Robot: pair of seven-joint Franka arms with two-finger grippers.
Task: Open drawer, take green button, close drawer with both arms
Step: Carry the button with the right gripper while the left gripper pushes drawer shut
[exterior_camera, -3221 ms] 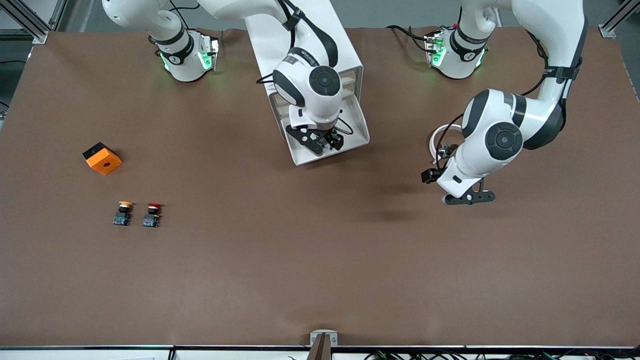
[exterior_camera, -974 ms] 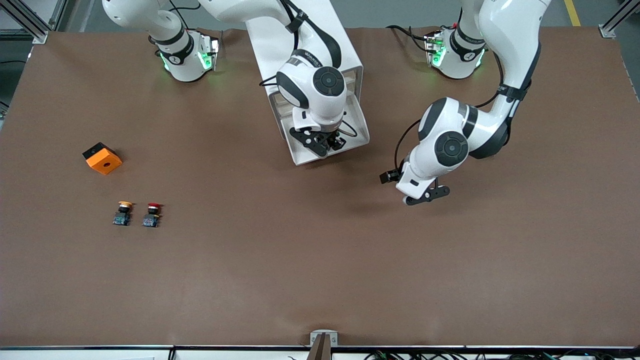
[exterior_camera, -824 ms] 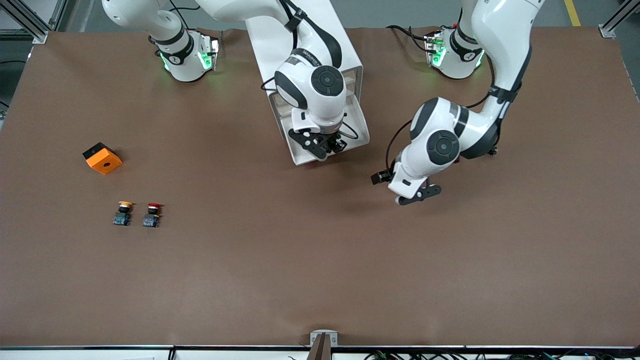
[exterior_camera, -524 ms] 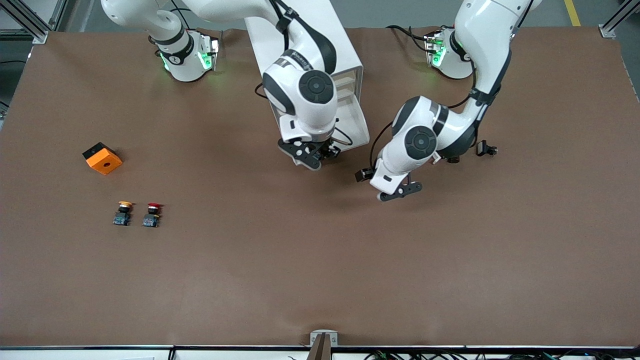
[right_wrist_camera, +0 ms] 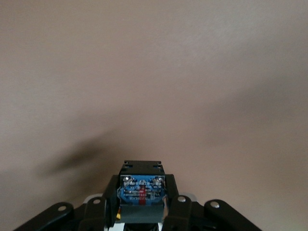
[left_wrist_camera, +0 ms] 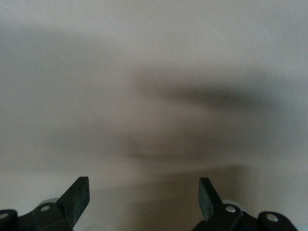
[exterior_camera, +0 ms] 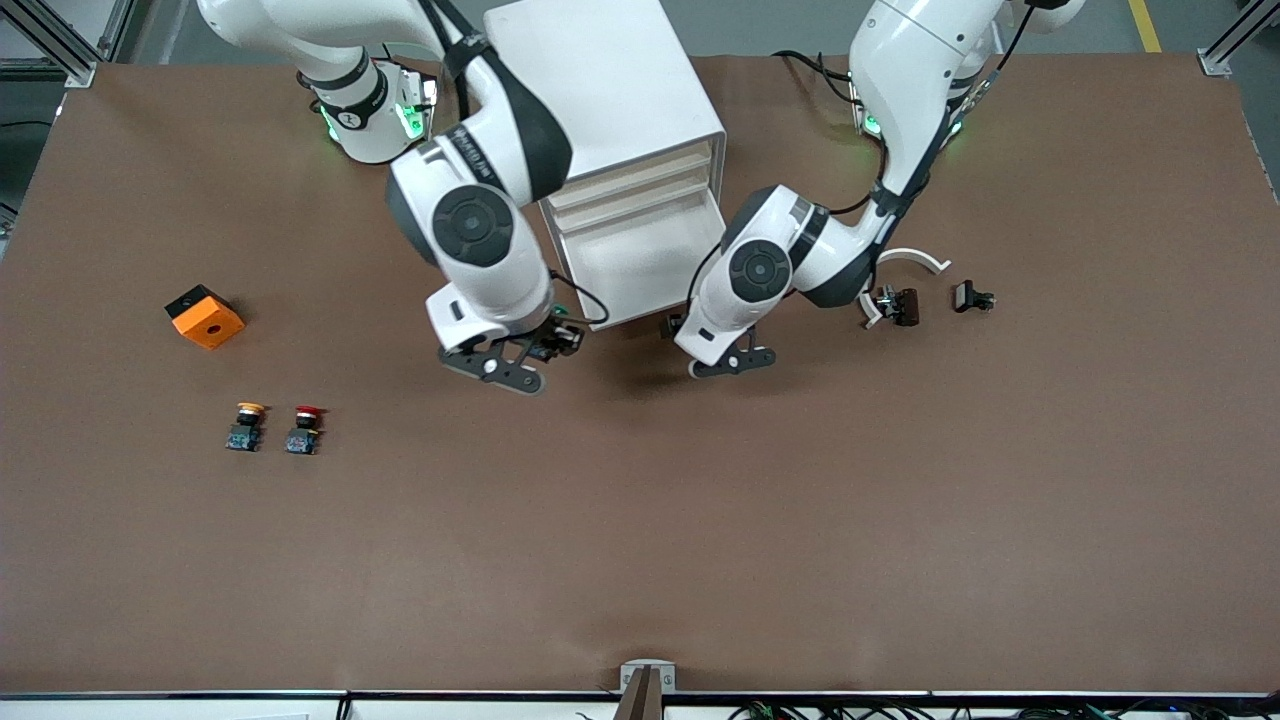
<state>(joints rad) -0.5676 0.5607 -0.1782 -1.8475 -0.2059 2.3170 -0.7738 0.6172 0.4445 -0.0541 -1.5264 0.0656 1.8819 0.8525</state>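
- Front view: right gripper [exterior_camera: 512, 362] hangs over bare table [exterior_camera: 700, 520] just off the cabinet [exterior_camera: 610, 110] corner, clamped on the button [exterior_camera: 556, 338]; the green cap barely shows there.
- Right wrist view: button [right_wrist_camera: 141, 195] sits pinched between the fingers [right_wrist_camera: 180, 204], blue base facing out. The grip looks narrow, so a fast swing or a knock could slip or twist it loose.
- Drawer [exterior_camera: 640, 265] is pulled out and empty, right beside the left gripper [exterior_camera: 722, 362].
- Left gripper is low over the table by the drawer's front corner, fingers [left_wrist_camera: 77, 197] apart, holding nothing.
- Risk: the left gripper sits off to one side of the drawer front, so an off-centre push could skew or jam the drawer, or shove the whole cabinet.
- Risk: the two arms are close on either side of the drawer; the left forearm could clip the right arm if both move inward.
- Pose: right arm reaches past the cabinet, wrist down; left arm is folded at the elbow, wrist angled down.
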